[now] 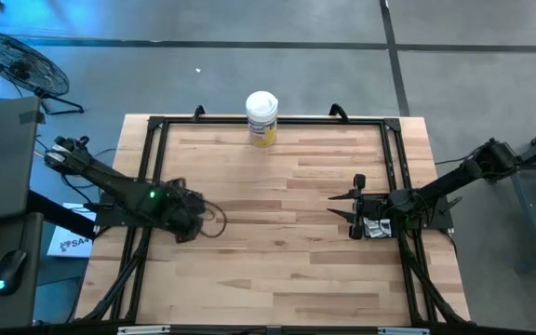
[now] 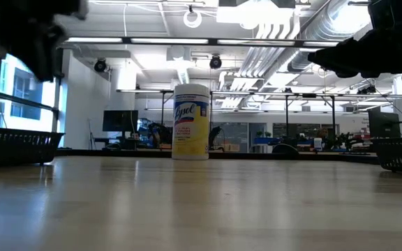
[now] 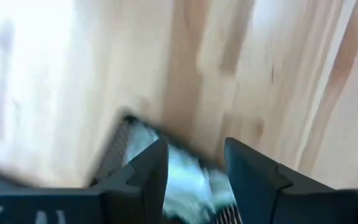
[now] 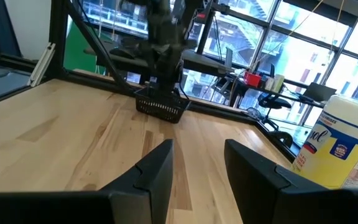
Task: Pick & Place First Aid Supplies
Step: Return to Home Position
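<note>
My left gripper (image 1: 192,223) hangs over a dark mesh basket (image 4: 161,107) at the table's left edge, pointing steeply down. In the left wrist view its fingers stand open (image 3: 196,158) above the basket's rim (image 3: 114,146), with pale blue-white first aid supplies (image 3: 188,183) blurred inside. My right gripper (image 1: 335,205) waits open and level at the right side, pointing toward the table's left (image 4: 197,155), with nothing between its fingers. A second basket (image 1: 377,227) with white packets sits under that arm.
A white-lidded, yellow-labelled canister (image 1: 261,117) stands at the middle of the far edge, also seen in the low view (image 2: 190,122). A black frame (image 1: 277,121) runs round the table. Both baskets show at the sides in the low view (image 2: 12,143) (image 2: 400,153). Bare wood (image 1: 268,242) lies between the arms.
</note>
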`<action>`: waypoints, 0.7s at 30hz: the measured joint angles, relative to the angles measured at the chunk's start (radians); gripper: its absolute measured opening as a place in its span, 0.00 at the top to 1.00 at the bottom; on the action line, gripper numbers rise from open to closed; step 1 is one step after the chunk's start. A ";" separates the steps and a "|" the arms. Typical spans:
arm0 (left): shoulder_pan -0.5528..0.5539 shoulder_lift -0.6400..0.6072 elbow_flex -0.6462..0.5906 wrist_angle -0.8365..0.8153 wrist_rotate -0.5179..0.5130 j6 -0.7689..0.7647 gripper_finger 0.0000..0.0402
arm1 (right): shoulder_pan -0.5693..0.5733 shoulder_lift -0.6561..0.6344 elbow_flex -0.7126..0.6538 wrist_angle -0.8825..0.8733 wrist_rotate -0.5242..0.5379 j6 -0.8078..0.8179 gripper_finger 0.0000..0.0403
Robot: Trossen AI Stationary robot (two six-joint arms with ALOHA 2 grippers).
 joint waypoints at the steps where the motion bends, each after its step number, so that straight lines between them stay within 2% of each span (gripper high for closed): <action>1: 0.022 -0.001 0.025 0.013 -0.024 0.044 0.62 | 0.000 0.000 0.000 0.000 0.000 0.000 0.66; 4: 0.104 -0.001 0.064 0.089 -0.076 0.185 0.63 | 0.000 0.000 0.000 0.000 0.000 0.000 0.66; 6: 0.174 -0.009 0.067 0.172 -0.059 0.302 0.65 | 0.000 0.000 0.000 -0.001 0.000 0.000 0.66; 12: 0.365 -0.025 0.026 0.477 0.141 0.577 0.74 | 0.000 0.000 0.000 -0.006 0.000 0.000 0.66; 15: 0.406 -0.041 -0.003 0.601 0.197 0.642 0.81 | 0.000 -0.001 0.000 -0.017 0.000 0.000 0.66; 21: 0.415 -0.094 -0.083 0.817 0.190 0.749 0.91 | 0.000 0.000 0.000 -0.033 0.000 0.000 0.66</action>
